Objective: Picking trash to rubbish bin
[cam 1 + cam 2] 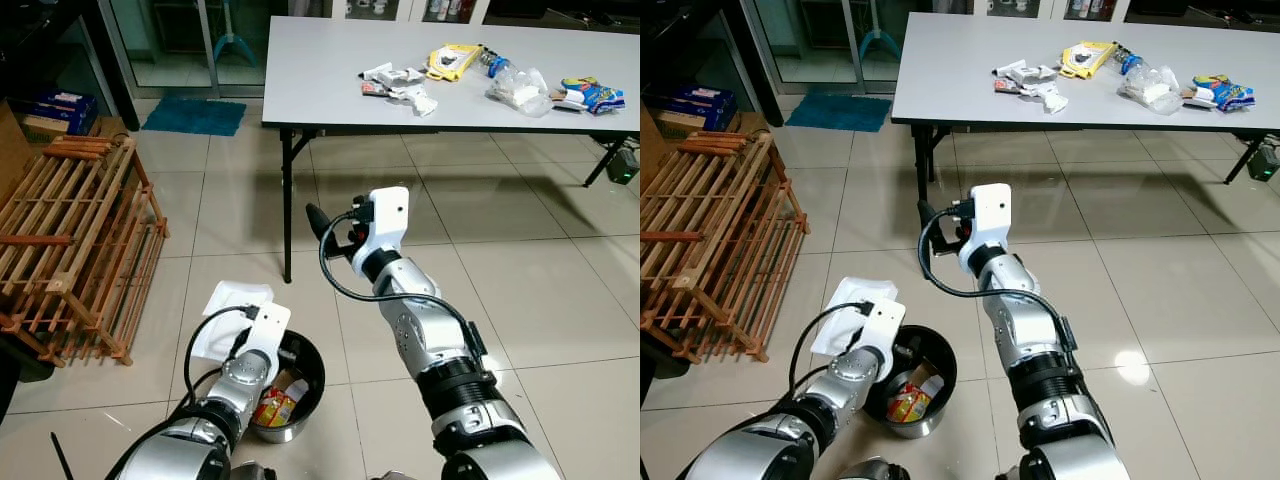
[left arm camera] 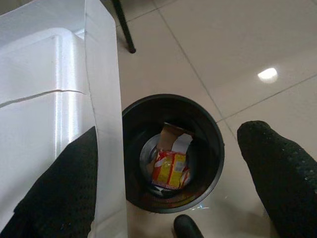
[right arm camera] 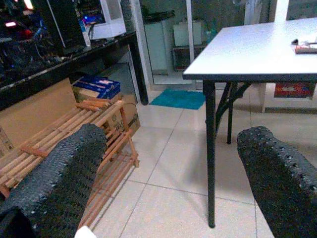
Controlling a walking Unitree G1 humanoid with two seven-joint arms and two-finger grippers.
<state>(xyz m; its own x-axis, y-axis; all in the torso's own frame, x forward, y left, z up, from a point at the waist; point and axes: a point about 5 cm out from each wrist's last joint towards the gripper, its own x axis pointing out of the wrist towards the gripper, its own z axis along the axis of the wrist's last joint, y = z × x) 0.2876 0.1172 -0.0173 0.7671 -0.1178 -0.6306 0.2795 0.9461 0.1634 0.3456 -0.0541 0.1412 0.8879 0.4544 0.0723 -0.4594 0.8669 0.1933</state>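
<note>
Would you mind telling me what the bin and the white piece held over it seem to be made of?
Rubbish bin: silvery outside with a shiny reflective inner floor, probably metal or glossy plastic. White piece in the left gripper: glossy, moulded, with a crack line, likely thin plastic or foam.

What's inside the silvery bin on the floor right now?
The silvery bin holds a red-and-yellow snack wrapper with a brown and white scrap of packaging lying above it. Anything beneath them is covered. The left gripper holds a white sheet just above the rim.

Bin on floor before table — trash on table, rack left.
</note>
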